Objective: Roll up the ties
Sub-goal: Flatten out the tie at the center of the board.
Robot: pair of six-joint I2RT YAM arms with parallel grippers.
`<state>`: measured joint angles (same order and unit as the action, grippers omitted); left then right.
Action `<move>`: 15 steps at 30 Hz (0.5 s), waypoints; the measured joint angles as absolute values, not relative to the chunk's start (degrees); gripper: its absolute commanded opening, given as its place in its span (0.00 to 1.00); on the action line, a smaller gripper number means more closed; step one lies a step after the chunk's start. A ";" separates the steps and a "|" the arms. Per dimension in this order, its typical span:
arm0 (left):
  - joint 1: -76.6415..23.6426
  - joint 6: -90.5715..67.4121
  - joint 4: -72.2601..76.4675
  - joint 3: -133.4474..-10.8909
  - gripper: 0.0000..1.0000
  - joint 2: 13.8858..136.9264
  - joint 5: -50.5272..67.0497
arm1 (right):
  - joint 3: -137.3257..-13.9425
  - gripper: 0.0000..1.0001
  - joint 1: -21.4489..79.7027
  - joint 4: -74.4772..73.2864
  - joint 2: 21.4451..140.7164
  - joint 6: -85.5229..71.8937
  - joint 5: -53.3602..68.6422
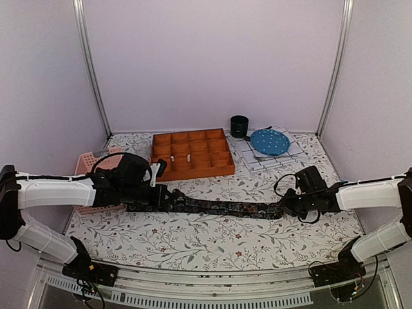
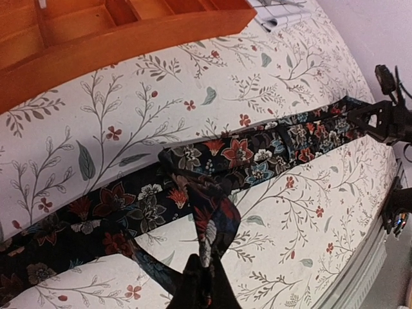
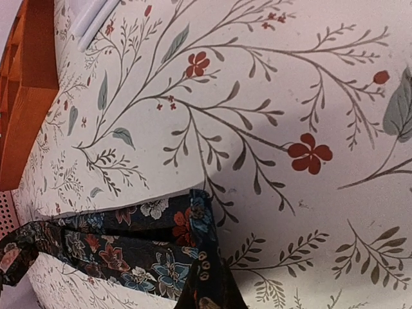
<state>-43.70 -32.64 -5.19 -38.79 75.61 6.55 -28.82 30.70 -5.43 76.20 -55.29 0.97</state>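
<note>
A dark floral necktie [image 1: 219,207] lies unrolled, lengthwise, across the middle of the counter [image 1: 212,241], which is covered with a pale cloth printed with leafy sprigs and small red flowers. The necktie is stretched from left to right between the two arms, just in front of an orange compartment tray [image 1: 193,154]. It is pinched partway along by the left pincer [image 1: 156,194], whose fingers are pressed together on the fabric. In the left wrist view the fabric is seen bunched and twisted where it rises from the counter into the grip, with a wider stretch of the band lying folded beside it. Its right end is pinched by the right pincer [image 1: 288,207], likewise pressed together. In the right wrist view a narrow strip of the fabric is seen lifted into the grip at the bottom edge, while the rest lies flat on the counter toward the left. A pink perforated basket [image 1: 90,161] is set at the left rear and is partly covered by the left arm. Two small pale items are seen in compartments of the tray. Near the back wall a dark cup [image 1: 239,126] is placed, and just beside it a blue dotted plate [image 1: 269,141] is set on a grid-patterned cloth [image 1: 257,159].
</note>
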 measured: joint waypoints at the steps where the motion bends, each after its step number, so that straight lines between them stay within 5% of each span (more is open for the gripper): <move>1: -43.77 -32.64 -5.28 -38.83 0.32 75.59 6.52 | -28.86 0.00 30.70 -6.04 75.55 -55.00 0.01; 4: -44.21 -32.75 -5.48 -39.29 0.73 75.22 6.59 | -29.82 0.00 30.70 -11.14 68.07 -52.90 -3.31; 6: -44.58 -32.82 -5.54 -39.72 0.84 74.56 6.50 | -33.63 0.00 30.70 -15.66 61.52 -50.83 -5.93; 15: -46.28 -32.58 -5.39 -43.90 0.85 72.36 3.51 | -54.59 0.00 30.70 -26.33 50.26 -41.23 -13.23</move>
<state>-46.28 -32.58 -5.39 -43.90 72.36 3.51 -54.59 30.70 -26.33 50.26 -41.23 -13.23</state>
